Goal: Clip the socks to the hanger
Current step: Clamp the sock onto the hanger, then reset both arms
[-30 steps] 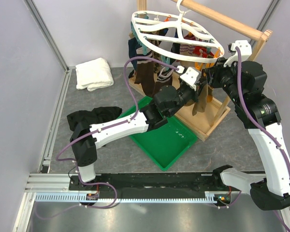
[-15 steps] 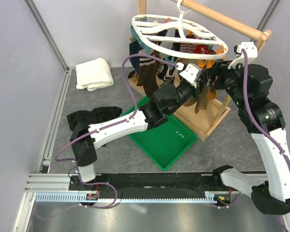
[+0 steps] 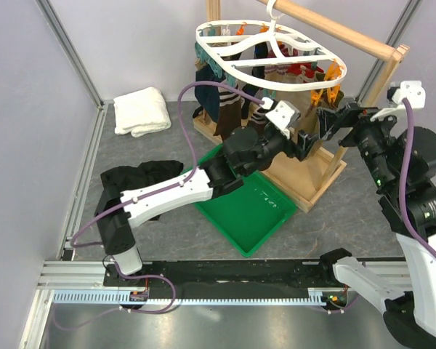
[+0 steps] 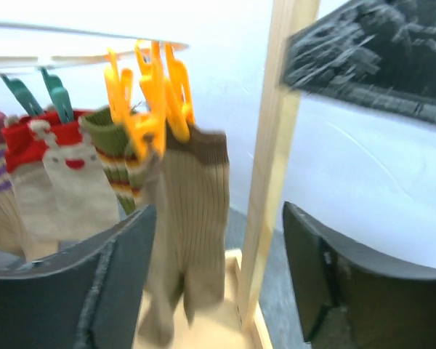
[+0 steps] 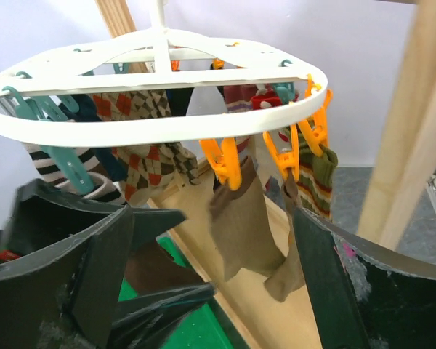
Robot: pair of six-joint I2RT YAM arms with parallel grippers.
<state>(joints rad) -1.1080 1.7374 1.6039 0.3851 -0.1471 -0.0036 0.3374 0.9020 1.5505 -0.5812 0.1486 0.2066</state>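
The white oval hanger [image 3: 269, 43] hangs by its hook from the wooden rail, with several socks clipped under it. In the left wrist view a ribbed tan sock [image 4: 192, 211] hangs from orange clips [image 4: 156, 94], next to striped and red-topped socks. The right wrist view shows the hanger [image 5: 160, 123] from slightly above, with a tan-brown sock [image 5: 240, 218] on an orange clip. My left gripper [image 3: 305, 144] [image 4: 218, 240] stands open just short of the tan sock and holds nothing. My right gripper [image 3: 338, 120] [image 5: 211, 240] is wide open and empty to the right of the hanger.
The wooden rail stand [image 3: 334, 29] has a flat base [image 3: 305, 178], and an upright post [image 4: 272, 167] is close to my left fingers. A green tray [image 3: 247, 207] lies in front of the base. A black cloth heap [image 3: 142, 174] and a white towel [image 3: 142, 110] lie at the left.
Both grippers have opened from shut. My right arm has shifted a little up and to the right, still close to the hanger. The tan sock stays hanging from its orange clip.
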